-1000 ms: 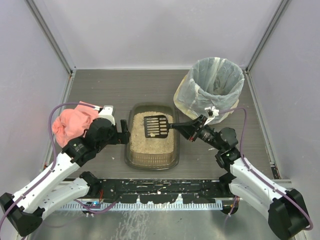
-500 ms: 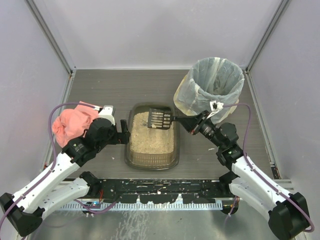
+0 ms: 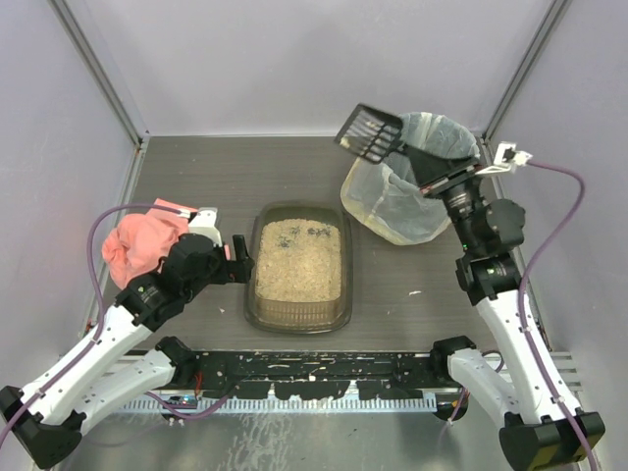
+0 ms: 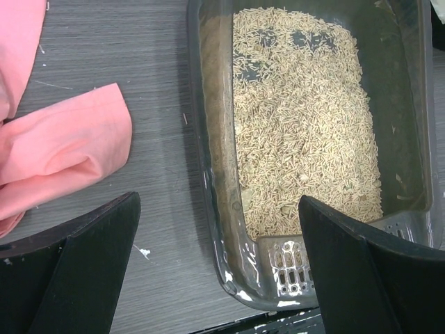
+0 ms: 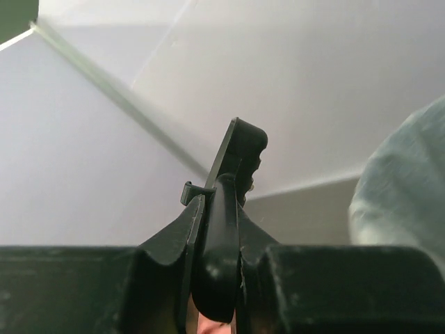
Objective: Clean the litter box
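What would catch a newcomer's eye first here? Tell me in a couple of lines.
The black slotted scoop stands out first, raised high in the right gripper by the bag-lined bin at the far right. Next comes the litter box in the middle of the table, with bare patches at its far end. A pink cloth lies to its left.

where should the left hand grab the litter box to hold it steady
Take the litter box by its left long wall, by the near corner, coming down from above, one finger inside and one outside. That wall is thin and upright, so it fits between the fingers, and the litter stops just short of it. The open left hand hangs just outside that wall, level with about its middle.
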You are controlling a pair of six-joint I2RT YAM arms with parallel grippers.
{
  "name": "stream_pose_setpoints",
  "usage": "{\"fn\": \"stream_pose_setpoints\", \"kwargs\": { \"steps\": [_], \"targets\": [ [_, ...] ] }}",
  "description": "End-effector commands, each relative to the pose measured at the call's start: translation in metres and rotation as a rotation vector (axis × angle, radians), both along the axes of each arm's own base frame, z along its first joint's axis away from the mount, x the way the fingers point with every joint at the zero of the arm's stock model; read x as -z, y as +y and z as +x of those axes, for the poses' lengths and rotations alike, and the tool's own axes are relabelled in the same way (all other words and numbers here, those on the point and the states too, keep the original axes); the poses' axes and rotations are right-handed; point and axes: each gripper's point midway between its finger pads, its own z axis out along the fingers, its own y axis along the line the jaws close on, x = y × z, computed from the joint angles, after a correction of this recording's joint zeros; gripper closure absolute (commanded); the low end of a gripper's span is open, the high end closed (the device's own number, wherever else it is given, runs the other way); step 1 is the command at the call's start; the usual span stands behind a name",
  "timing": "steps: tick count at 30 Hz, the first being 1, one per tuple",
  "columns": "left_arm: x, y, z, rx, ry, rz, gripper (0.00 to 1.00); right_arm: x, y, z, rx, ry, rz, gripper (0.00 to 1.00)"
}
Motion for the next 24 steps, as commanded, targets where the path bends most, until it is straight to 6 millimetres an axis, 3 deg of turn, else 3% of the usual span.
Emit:
{"fn": "stream_pose_setpoints", "kwargs": {
  "steps": [1, 7, 13, 19, 24],
  "targets": [
    [-0.008, 0.0, 0.003, -0.016, -0.035, -0.032, 0.02, -0.04, -0.047, 0.007, 0.228, -0.063, -0.085, 0.99],
    [-0.008, 0.0, 0.002, -0.014, -0.037, -0.037, 0.02, -0.041, -0.091, 0.021, 0.481, -0.034, -0.321, 1.0],
    [-0.01, -0.002, 0.004, -0.006, -0.042, -0.039, 0.02, -0.007, -0.117, 0.051, 0.591, 0.103, -0.698, 0.99],
    [-0.011, -0.003, 0.005, -0.002, -0.042, -0.038, 0.02, 0.036, -0.092, 0.078, 0.344, 0.219, -1.01, 0.99],
    [-0.008, -0.003, 0.004, -0.003, -0.039, -0.04, 0.02, 0.045, -0.084, 0.085, 0.454, 0.303, -1.262, 0.99]
  ]
}}
